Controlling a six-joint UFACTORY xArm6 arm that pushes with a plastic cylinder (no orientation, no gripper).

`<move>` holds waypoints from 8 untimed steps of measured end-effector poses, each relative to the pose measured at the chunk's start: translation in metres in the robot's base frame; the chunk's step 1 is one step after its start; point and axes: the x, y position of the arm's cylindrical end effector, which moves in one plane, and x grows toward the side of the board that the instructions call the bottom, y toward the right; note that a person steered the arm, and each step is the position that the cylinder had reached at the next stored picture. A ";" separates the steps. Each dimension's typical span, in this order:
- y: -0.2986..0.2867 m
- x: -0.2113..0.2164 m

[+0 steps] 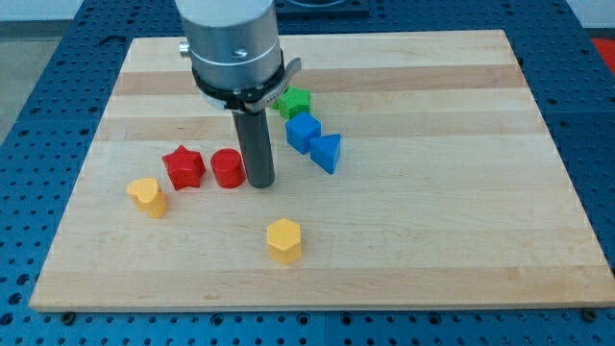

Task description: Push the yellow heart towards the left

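The yellow heart (147, 196) lies at the view's lower left on the wooden board (432, 221). My tip (259, 183) stands right of the red cylinder (228, 168), touching or nearly touching it, well to the right of the yellow heart. A red star (183, 167) sits between the heart and the cylinder, just left of the cylinder.
A yellow hexagon (284, 239) lies below my tip. A green star (294, 102), a blue cube (303, 133) and a blue triangle (327, 152) cluster right of and above my tip. The arm's grey body (233, 43) hangs over the board's top.
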 end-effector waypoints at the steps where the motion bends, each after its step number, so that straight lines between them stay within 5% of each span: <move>1: -0.002 0.005; 3: -0.035 0.022; 5: -0.071 -0.009; 8: -0.086 0.020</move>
